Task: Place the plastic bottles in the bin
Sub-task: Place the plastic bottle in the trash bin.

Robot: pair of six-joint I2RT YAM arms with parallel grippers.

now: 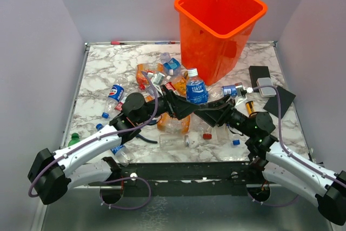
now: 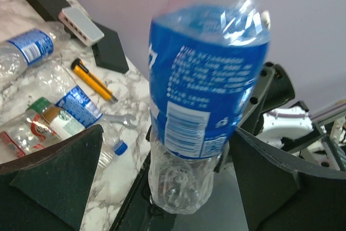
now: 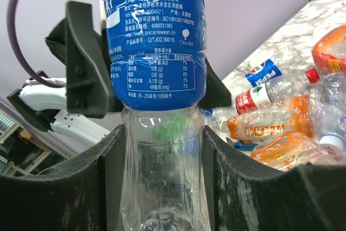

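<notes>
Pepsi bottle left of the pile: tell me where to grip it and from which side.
Take the Pepsi bottle by its clear body between label and cap, coming straight down from above and closing across its width. It lies flat on its side on the table, cap toward the near edge, so probably only the rounded flanks offer a hold.

This is looking like a robotics lab test cell, not a home or shop. Plain pale walls [image 1: 38,52] are boxing in a marble-patterned worktop [image 1: 102,63] on three sides. Two robot arms, the left arm [image 1: 92,147] and the right arm [image 1: 292,163], are sitting bolted to a black metal rail [image 1: 184,170] at its near edge, with purple cables [image 1: 281,117] looping off them. Crushed plastic bottles [image 1: 113,94] are lying scattered before an orange bin [image 1: 216,41], and a small white hub box [image 1: 266,86] is resting beside them.
</notes>
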